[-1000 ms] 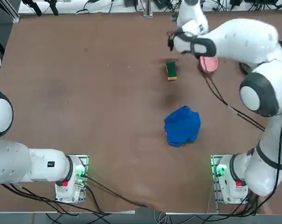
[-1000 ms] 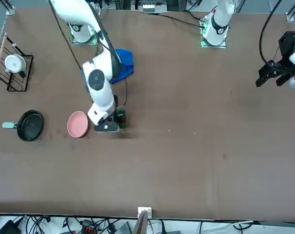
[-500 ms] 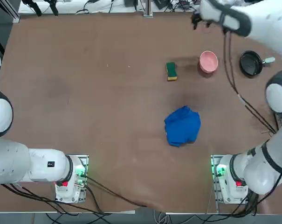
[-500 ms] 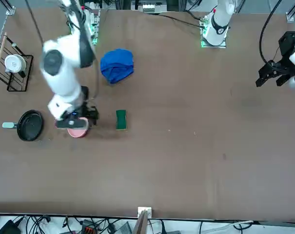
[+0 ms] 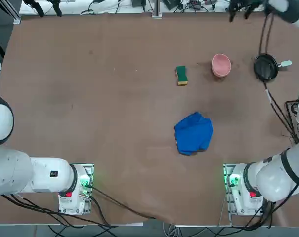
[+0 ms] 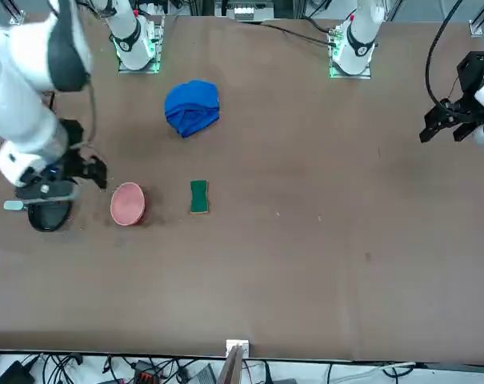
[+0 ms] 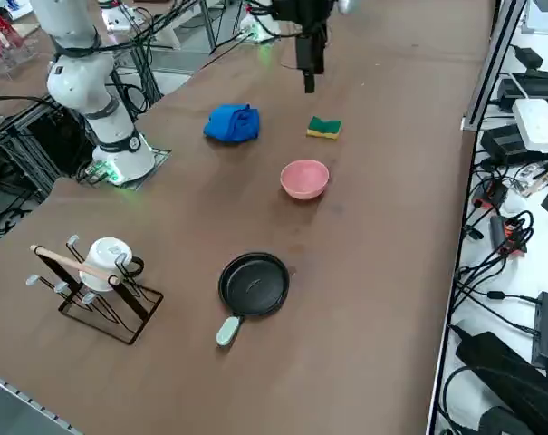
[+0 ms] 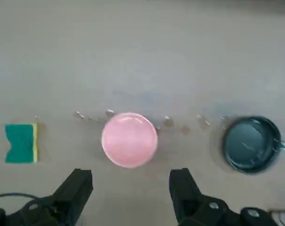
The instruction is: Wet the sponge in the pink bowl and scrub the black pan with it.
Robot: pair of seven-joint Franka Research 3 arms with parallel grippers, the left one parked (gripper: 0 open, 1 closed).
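The sponge, green on top with a yellow layer, lies flat on the brown table. To its right stands the pink bowl, and beyond that the black pan with its short pale handle. My right gripper hangs high over the table near the pink bowl, open and holding nothing. In the wrist view its gripper frames the pink bowl far below, with the sponge to one side and the pan to the other. In the front view the gripper partly covers the pan.
A crumpled blue cloth lies mid-table, nearer the bases. A wire rack with a white mug stands near the right edge, beyond the pan. Water drops dot the table around the bowl.
My right arm rose from just above the sponge and swung toward the pan side. The gripper stayed open; sponge, bowl and pan have not moved.
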